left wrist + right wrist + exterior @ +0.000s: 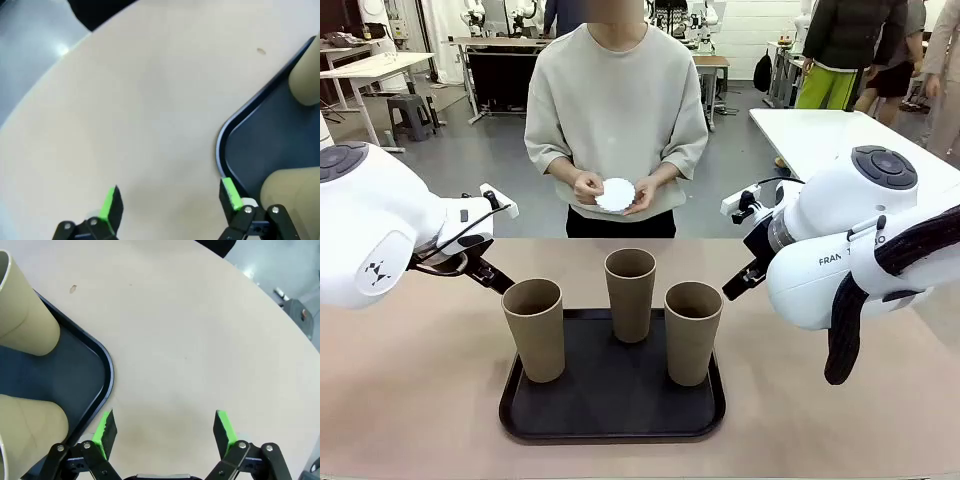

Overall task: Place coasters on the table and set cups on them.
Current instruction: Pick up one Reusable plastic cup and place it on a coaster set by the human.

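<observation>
Three tall, tapered, tan-brown cardboard-like cups [630, 295] stand upright on a black rectangular tray [610, 405], which sits midway along the near edge of the matte beige desk [410, 400]. Beyond the far edge, a person's hands [642, 192] hold white round lacy paper coasters [615, 194]. The left jaws and the right jaws are released, spread wide and empty, over bare desk just beside the tray's side rims.

The black, green-padded right gripper [165, 427] stands wide apart above the matte beige tabletop [190, 325]. To its left, two tall tan-brown tumblers [22, 315] stand in a black round-cornered tray [107, 370].
</observation>
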You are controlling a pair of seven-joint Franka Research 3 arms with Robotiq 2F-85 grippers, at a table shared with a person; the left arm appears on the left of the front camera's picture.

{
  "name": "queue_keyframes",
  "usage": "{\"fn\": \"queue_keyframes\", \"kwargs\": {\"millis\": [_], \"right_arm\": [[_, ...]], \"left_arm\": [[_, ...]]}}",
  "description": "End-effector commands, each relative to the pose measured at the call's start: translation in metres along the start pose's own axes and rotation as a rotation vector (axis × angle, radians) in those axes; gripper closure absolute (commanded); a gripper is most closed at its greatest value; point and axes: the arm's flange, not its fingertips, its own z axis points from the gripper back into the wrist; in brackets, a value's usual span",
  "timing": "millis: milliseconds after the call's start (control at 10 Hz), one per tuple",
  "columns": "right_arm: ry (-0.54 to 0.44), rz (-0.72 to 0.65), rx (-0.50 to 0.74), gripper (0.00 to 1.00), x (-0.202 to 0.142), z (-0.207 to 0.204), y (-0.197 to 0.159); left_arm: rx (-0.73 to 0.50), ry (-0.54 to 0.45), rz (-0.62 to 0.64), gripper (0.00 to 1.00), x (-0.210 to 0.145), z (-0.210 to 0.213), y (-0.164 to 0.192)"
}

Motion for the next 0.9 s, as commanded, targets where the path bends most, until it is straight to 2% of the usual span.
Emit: {"fn": "queue_keyframes", "kwargs": {"millis": [0,800], "right_arm": [[0.0,0.0,0.0,0.0,0.0,0.0,0.0],[0.0,0.0,0.0,0.0,0.0,0.0,0.0]], "left_arm": [[0.0,0.0,0.0,0.0,0.0,0.0,-0.0001],[0.0,0.0,0.0,0.0,0.0,0.0,-0.0001]]}}
